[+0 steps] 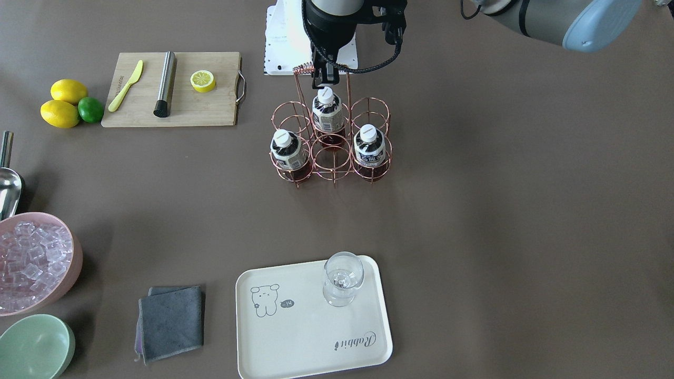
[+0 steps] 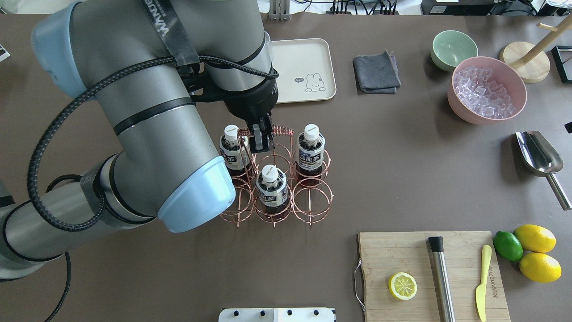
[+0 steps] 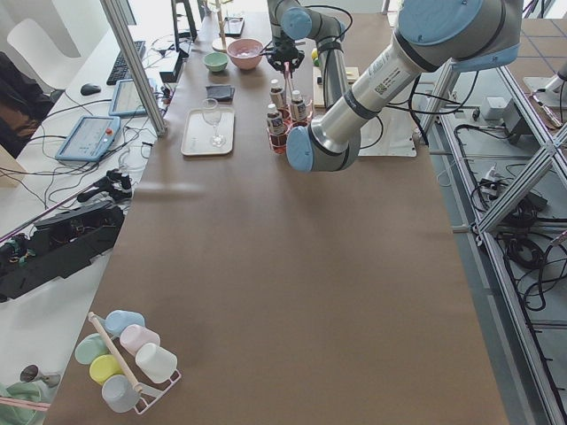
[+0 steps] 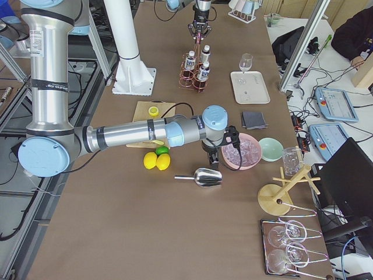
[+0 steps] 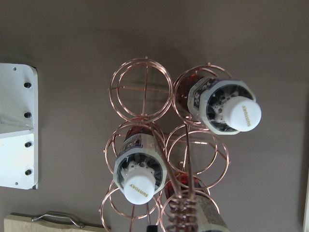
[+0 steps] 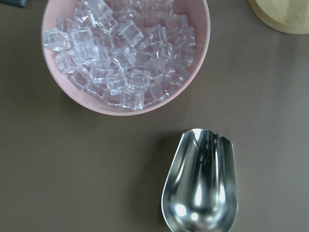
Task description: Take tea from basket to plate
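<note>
Three tea bottles [image 2: 271, 188] sit in our basket [image 2: 313, 210]; our left fingers [image 2: 262, 144] grip its handle, the plate [image 2: 295, 58] well apart; right fingers' state unclear.

A long table [image 3: 283, 266] with a matte brown top fills the room's middle, evenly lit with soft shadows. Along one side runs a white bench [image 3: 53, 177] carrying a keyboard [image 3: 124, 62], a mouse [image 3: 89, 88], a teach pendant [image 3: 89, 137] and tangled cables [image 3: 53, 230]. Silver aluminium posts [image 3: 133, 62] rise at the table's edge. On the other side, an aluminium frame [image 3: 523, 177] stands on a grey floor [image 3: 532, 354] strewn with cables. A white chair [image 3: 35, 44] sits in the far corner.
</note>
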### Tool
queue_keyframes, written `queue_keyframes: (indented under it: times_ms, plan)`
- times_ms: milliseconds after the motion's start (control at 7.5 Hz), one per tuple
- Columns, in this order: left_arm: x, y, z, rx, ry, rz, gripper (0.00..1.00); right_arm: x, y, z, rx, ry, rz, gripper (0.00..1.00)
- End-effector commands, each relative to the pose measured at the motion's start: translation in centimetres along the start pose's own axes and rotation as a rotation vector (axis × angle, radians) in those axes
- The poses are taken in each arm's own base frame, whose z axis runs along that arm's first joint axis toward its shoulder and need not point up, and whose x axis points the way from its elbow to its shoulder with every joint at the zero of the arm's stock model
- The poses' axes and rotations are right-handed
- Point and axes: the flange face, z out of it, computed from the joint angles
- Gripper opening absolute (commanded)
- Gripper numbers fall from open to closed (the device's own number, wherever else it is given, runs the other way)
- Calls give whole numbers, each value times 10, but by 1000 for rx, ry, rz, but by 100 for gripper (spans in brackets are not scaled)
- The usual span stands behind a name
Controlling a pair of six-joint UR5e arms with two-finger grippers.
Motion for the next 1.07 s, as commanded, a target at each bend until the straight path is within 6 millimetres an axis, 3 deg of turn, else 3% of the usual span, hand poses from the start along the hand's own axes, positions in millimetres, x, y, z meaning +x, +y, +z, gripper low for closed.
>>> queue_keyframes:
  times_ms: [0, 267, 533, 933]
  plan:
    - [0, -1, -3, -3, 4, 0, 0, -41, -11, 8, 105, -71, -221, 100]
    - [1, -1, -2, -1, 5, -1, 0, -69, -13, 15, 216, -112, -406, 100]
    - [2, -2, 0, 1, 4, 0, 0, -111, -5, 16, 355, -214, -491, 100]
    - [2, -6, 7, 8, -3, -2, 0, -169, 3, 47, 556, -368, -627, 100]
